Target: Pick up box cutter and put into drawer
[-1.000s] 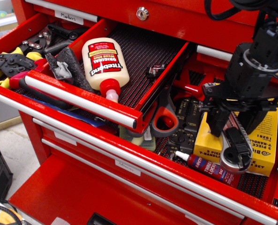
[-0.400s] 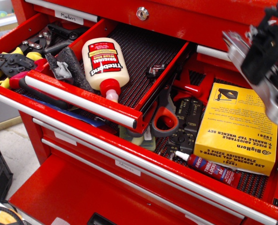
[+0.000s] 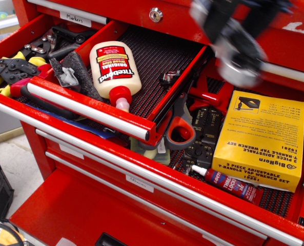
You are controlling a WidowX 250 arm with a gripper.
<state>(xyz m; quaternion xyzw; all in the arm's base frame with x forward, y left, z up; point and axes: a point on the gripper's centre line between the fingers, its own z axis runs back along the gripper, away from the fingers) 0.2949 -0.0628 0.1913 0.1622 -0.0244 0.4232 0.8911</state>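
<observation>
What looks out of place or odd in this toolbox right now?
Nothing looks spilled or damaged. The glue bottle lies on its side in the narrow drawer, cap on. The one oddity is the blurred box cutter, up in the air above the yellow box.

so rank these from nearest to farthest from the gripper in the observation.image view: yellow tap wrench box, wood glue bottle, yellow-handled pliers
The gripper is motion-blurred at top right, carrying the box cutter.
1. Yellow tap wrench box, just below it on the right.
2. Wood glue bottle, in the drawer to its left.
3. Yellow-handled pliers, far left.
</observation>
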